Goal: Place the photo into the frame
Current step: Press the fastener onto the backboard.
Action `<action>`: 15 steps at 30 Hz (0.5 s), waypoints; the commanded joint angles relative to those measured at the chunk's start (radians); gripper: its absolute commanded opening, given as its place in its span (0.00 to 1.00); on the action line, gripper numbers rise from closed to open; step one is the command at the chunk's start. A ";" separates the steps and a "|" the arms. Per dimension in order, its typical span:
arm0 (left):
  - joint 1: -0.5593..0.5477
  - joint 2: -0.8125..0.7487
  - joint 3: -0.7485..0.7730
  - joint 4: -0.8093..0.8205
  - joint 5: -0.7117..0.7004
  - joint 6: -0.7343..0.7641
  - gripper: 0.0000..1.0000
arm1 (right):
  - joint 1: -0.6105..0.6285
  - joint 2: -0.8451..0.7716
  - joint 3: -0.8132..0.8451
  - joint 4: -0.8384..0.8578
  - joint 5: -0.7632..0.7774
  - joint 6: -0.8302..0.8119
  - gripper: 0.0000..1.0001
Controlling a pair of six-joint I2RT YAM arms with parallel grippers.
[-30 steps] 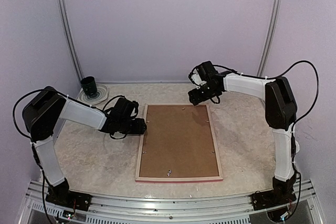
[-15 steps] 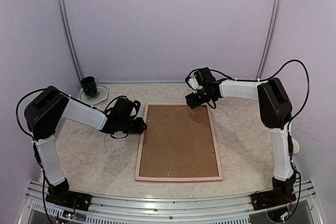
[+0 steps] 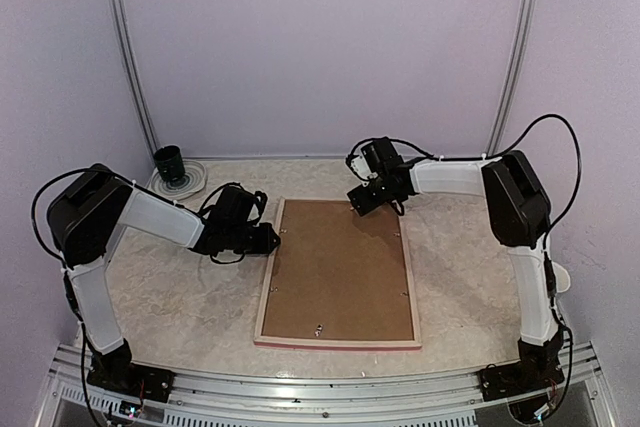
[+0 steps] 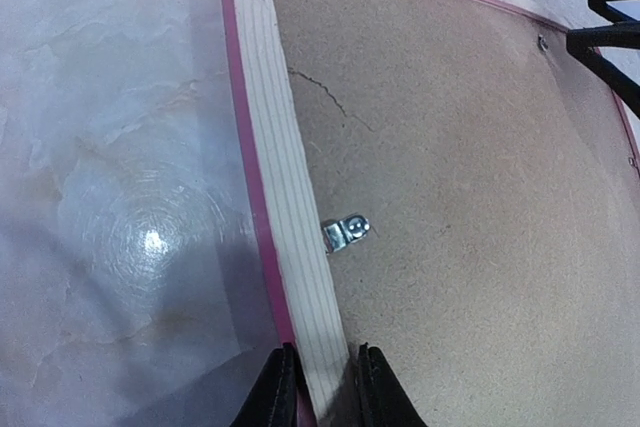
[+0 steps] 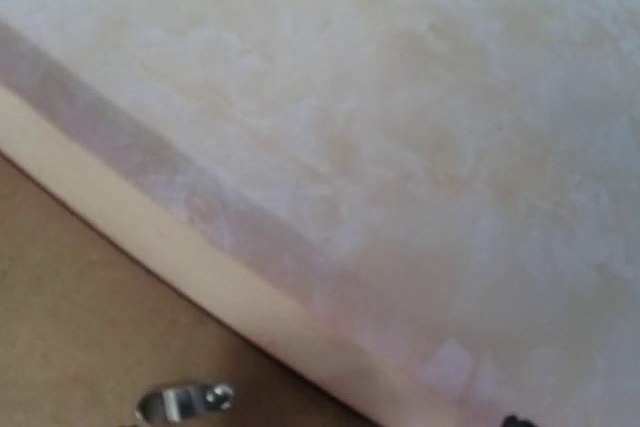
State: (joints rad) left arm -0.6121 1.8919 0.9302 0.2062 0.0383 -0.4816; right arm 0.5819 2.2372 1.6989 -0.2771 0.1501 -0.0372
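barely begun: frame [image 3: 268,277] face down, backing board [image 3: 340,267] still in, no photo visible. left fingers [image 4: 278,392] clamp its side rail; right fingers [image 4: 610,42] apart.

The left gripper [image 4: 322,387] has pinched shut on the frame's [image 4: 288,197] left rail — a second ago it stood open beside it — while the right gripper [image 3: 364,201] has swung leftward, coming over the frame's far edge.

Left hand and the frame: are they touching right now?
Touching. The left wrist view shows the left hand closed over the frame, with both fingers pressed against opposite sides of its pale wood rail and no gap on either side.
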 commanded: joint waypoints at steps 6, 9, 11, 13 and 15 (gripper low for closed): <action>-0.002 0.027 -0.017 0.007 0.043 0.003 0.18 | 0.019 0.069 0.024 -0.019 0.089 -0.027 0.80; -0.002 0.029 -0.015 0.007 0.044 0.002 0.18 | 0.019 0.083 0.041 -0.038 0.118 -0.018 0.80; -0.002 0.031 -0.016 0.007 0.044 0.001 0.18 | 0.020 0.078 0.035 -0.041 0.118 -0.014 0.80; -0.002 0.033 -0.015 0.006 0.044 0.000 0.18 | 0.019 0.060 0.010 -0.023 0.100 -0.016 0.80; -0.002 0.037 -0.014 0.006 0.044 0.000 0.18 | 0.019 0.038 -0.012 -0.006 0.089 -0.018 0.81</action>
State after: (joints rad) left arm -0.6121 1.8992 0.9302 0.2241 0.0463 -0.4885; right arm 0.5968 2.2890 1.7222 -0.2798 0.2237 -0.0544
